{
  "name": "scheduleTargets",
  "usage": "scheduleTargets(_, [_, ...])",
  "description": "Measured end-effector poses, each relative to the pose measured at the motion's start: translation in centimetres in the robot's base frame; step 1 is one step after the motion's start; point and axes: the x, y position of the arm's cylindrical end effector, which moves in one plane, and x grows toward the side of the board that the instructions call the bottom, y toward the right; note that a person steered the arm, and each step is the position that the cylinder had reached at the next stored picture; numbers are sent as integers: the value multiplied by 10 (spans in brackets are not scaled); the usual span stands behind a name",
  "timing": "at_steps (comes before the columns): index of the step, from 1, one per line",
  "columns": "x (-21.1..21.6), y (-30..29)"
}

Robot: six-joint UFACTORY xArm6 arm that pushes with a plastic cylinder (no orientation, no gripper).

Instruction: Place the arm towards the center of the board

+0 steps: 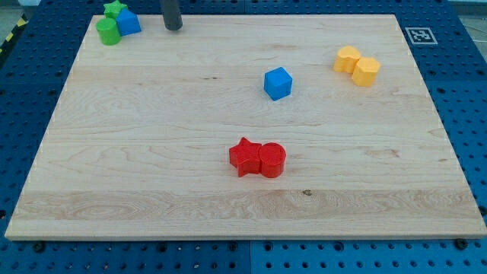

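My tip (173, 27) rests on the wooden board (152, 152) near the view's top left, just right of a cluster of blocks: a green star (115, 9), a green cylinder (108, 32) and a blue block (128, 21). A blue cube (278, 83) sits alone a little above and right of the board's middle, far to the right of and below my tip. A red star (244, 157) touches a red cylinder (272, 160) below the middle. Two yellow blocks (348, 58) (366, 71) touch each other at the upper right.
A black and white marker tag (419, 35) sits at the board's top right corner. The board lies on a blue perforated table (468, 91). A yellow and black striped edge (9, 38) shows at the far left.
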Motion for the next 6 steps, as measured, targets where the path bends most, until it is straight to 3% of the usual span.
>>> scheduleTargets(6, [51,24])
